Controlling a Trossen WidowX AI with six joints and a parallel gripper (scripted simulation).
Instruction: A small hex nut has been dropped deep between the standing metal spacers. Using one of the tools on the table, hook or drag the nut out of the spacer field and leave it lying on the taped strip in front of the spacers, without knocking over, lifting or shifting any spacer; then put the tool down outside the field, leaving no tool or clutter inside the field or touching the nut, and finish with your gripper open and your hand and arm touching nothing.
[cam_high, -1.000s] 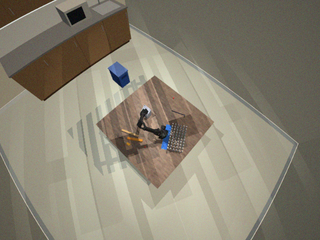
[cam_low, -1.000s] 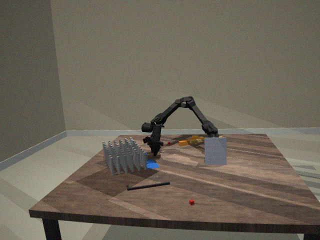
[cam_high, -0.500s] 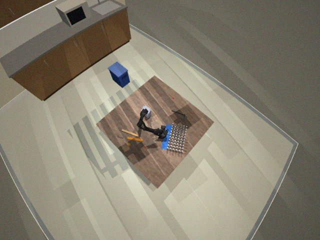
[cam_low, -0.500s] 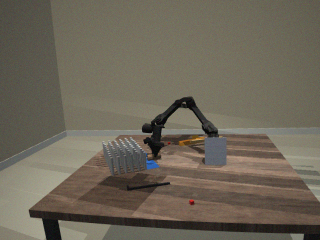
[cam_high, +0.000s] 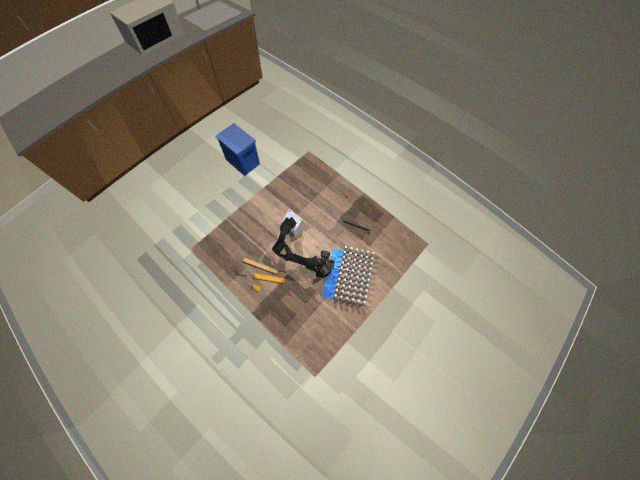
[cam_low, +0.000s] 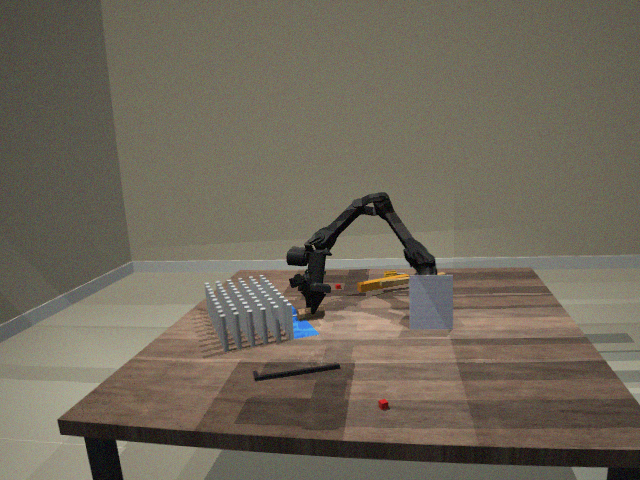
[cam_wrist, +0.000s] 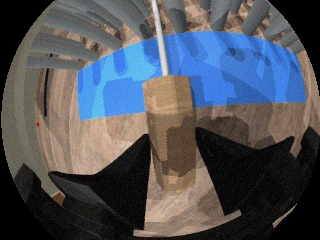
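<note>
My gripper (cam_high: 324, 273) (cam_low: 313, 311) (cam_wrist: 172, 135) is shut on the wooden handle (cam_wrist: 172, 155) of a tool, low in front of the spacers. The tool's thin metal rod (cam_wrist: 161, 45) runs forward over the blue taped strip (cam_high: 328, 290) (cam_low: 305, 329) (cam_wrist: 240, 75) and in among the grey metal spacers (cam_high: 356, 279) (cam_low: 264, 325) (cam_wrist: 175, 15). The rod's far end is out of the wrist view. The spacers stand upright in rows. The hex nut cannot be made out in any view. A black bar with a bent end (cam_high: 356, 226) (cam_low: 297, 372) (cam_wrist: 46, 92) lies beside the field.
An orange tool (cam_high: 268, 278) (cam_low: 369, 285), a light wooden handle (cam_high: 260, 265) and a small yellow-handled tool (cam_high: 255, 287) lie near the arm's base. A pale upright panel (cam_high: 295, 225) (cam_low: 430, 302) stands by the base. Red cubes (cam_high: 346, 196) (cam_low: 383, 404) lie on the table.
</note>
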